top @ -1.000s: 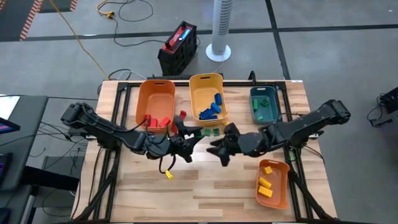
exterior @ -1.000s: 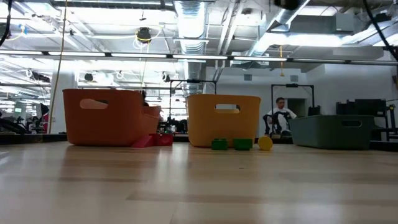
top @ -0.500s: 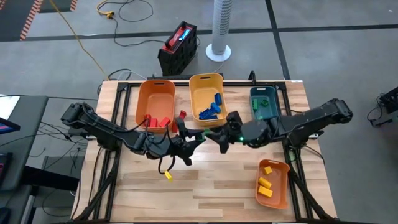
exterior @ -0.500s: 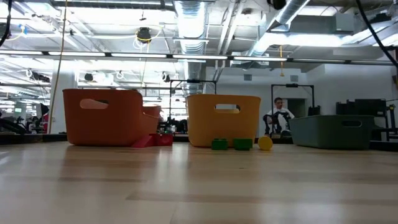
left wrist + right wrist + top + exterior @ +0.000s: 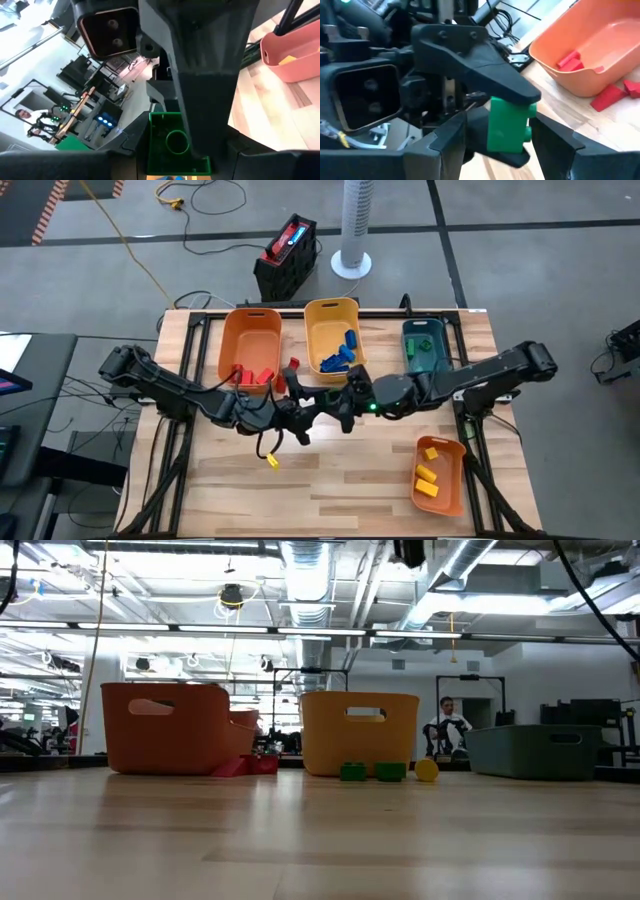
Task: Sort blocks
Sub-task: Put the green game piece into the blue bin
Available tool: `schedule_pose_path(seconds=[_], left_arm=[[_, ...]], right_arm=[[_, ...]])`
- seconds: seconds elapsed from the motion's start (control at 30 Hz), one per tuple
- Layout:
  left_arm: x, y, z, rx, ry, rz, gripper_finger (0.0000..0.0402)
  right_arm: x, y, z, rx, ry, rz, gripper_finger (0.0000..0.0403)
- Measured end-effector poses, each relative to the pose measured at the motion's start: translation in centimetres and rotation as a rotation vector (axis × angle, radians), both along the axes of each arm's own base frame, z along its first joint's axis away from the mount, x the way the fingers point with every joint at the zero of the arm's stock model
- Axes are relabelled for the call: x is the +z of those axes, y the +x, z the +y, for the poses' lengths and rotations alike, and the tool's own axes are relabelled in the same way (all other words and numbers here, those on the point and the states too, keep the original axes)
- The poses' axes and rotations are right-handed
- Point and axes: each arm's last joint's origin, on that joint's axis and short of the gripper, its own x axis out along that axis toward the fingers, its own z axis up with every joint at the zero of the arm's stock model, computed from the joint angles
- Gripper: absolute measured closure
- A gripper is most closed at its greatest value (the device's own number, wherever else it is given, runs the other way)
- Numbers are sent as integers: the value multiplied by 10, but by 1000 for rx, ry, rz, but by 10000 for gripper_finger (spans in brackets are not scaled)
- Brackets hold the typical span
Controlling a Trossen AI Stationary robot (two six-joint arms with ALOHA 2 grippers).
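My left gripper (image 5: 312, 404) is over the middle of the table, shut on a green block (image 5: 507, 125). My right gripper (image 5: 343, 406) faces it from the right, open, with one finger on either side of that block (image 5: 167, 142); whether they touch it, I cannot tell. Two more green blocks (image 5: 352, 772) and a yellow one (image 5: 427, 770) rest on the table before the yellow bin (image 5: 335, 340). Red blocks (image 5: 245, 766) lie beside the orange bin (image 5: 250, 345). One yellow tag hangs from my left arm's cable. My left gripper pinches the green block between its two fingers: one dark finger (image 5: 480, 80) lies on the block's top face (image 5: 512, 104), the other under it. The fingers come level from the table's left. The block is lifted clear of the table.
The orange bin holds red blocks, the yellow bin blue ones, the teal bin (image 5: 425, 345) green ones. A small orange bin (image 5: 438, 472) with yellow blocks sits at the near right. Bare wood lies along the near edge. A person sits far off in the room (image 5: 448, 725).
My right gripper has moved toward the table's left and slightly toward the far edge, up to my left gripper, until its fingers stand around the green block. The left arm has kept still.
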Motion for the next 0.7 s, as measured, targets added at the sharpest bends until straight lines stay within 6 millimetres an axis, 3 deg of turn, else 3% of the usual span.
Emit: schedule_pose_path(seconds=[0.3, 0.4, 0.57, 0.7], left_arm=[[-1, 1, -1, -40, -24, -4, 272], [-1, 1, -1, -36, -41, -10, 260], [-1, 1, -1, -42, -39, -9, 227], [-1, 0, -1, -7, -60, -20, 212]], right_arm=[[-5, 7, -6, -26, -3, -5, 190], [-4, 8, -10, -39, -2, -9, 228], [-6, 8, -11, -7, 3, 12, 324], [-6, 5, -10, 41, 7, 36, 326]])
